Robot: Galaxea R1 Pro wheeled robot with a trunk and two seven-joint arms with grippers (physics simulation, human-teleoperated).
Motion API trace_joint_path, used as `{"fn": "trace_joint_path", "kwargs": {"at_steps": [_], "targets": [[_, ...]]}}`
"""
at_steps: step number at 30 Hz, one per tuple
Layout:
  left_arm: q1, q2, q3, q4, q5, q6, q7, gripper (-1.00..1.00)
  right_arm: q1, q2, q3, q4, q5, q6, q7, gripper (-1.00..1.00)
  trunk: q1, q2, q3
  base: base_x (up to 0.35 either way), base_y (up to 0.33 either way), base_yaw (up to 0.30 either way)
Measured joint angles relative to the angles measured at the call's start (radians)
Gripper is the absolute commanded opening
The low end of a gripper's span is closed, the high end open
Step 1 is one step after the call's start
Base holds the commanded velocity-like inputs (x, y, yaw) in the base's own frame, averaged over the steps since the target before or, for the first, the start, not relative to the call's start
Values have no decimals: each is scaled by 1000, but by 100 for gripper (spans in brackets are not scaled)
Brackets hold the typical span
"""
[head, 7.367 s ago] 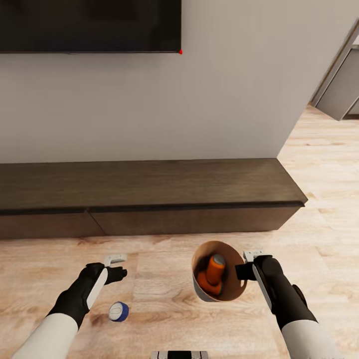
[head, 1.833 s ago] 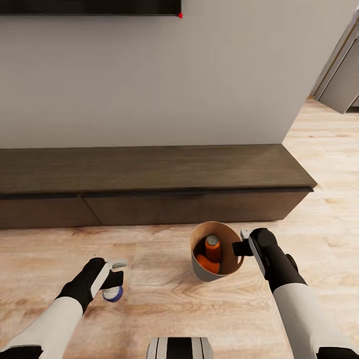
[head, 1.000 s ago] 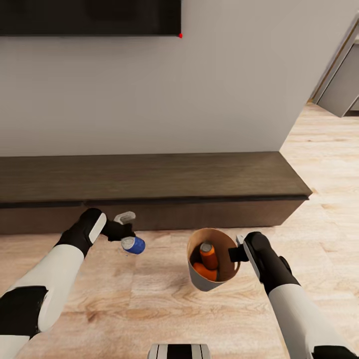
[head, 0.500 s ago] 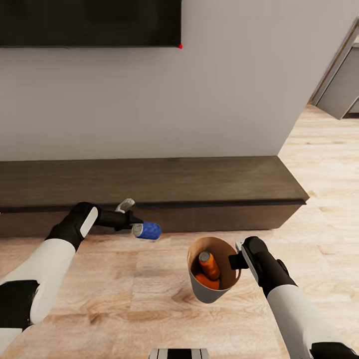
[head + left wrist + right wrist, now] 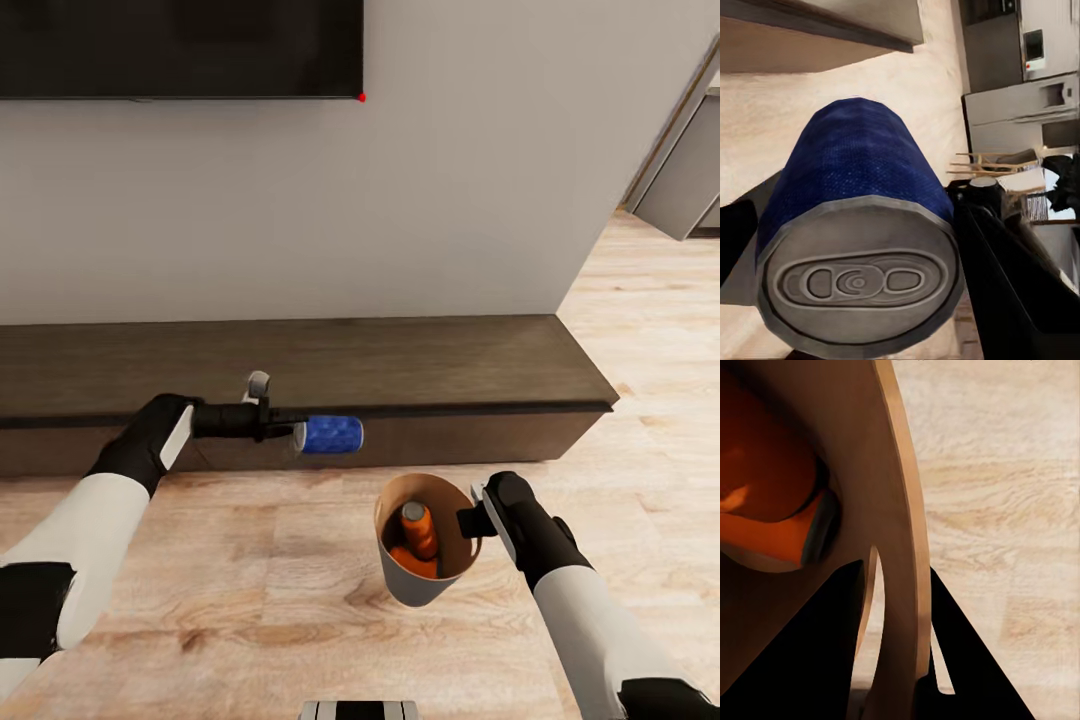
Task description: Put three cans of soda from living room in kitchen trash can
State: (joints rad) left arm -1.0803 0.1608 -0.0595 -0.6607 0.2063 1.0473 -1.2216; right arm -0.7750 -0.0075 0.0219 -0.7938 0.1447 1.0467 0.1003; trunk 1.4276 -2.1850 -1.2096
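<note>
Head view. The left hand (image 5: 285,429) pinches the blue can of soda (image 5: 331,434) by its silvery end and holds it lying sideways in the air, up and to the left of the tash can (image 5: 424,541) and in front of the long dark bench (image 5: 300,385). The sideways carry probably follows from an end-on grip and brings the can toward the bucket's mouth. The right hand (image 5: 472,520) is clamped on the tash can's rim and keeps the bucket off the wood-plank floor (image 5: 250,600), its mouth tipped toward the camera, presumably so that it can receive the third can. Two orange cans (image 5: 415,545) lie inside it. A black wall screen (image 5: 180,48) hangs well above the bench.

Left wrist view. The blue can (image 5: 862,232) is seen end-on between the black fingers (image 5: 1020,292), its pull-tab lid facing the camera. No brand or lettering can be read on the lid or on the blue wall.

Right wrist view. The two dark fingers (image 5: 795,652) straddle the bucket's wall (image 5: 896,532) at the slot handle, one inside and one outside. An orange can (image 5: 765,510) rests inside, against the coppery wall. No writing is visible.
</note>
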Motion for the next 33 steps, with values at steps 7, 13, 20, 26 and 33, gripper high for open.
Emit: {"fn": "trace_joint_path", "kwargs": {"at_steps": [7,13,20,26,33], "targets": [[0,-105,-110,-38,-2,0,-14,-100,-12,8,0,3,-4,0,0,-100,0,0,0,0,0,0],[1,-156,-214,-41,-7,0,-1,-100,-13,9,1,4,1,0,-1,-100,0,0,0,0,0,0],[3,-159,-262,-40,-8,0,16,-100,-13,9,2,6,2,0,-1,-100,0,0,0,0,0,0],[3,-193,-286,-39,-8,0,132,-100,-13,9,2,7,0,0,-1,-100,0,0,0,0,0,0],[5,-248,-293,-37,-5,0,247,-100,-14,9,2,6,2,0,-1,-100,0,0,0,0,0,0]]}}
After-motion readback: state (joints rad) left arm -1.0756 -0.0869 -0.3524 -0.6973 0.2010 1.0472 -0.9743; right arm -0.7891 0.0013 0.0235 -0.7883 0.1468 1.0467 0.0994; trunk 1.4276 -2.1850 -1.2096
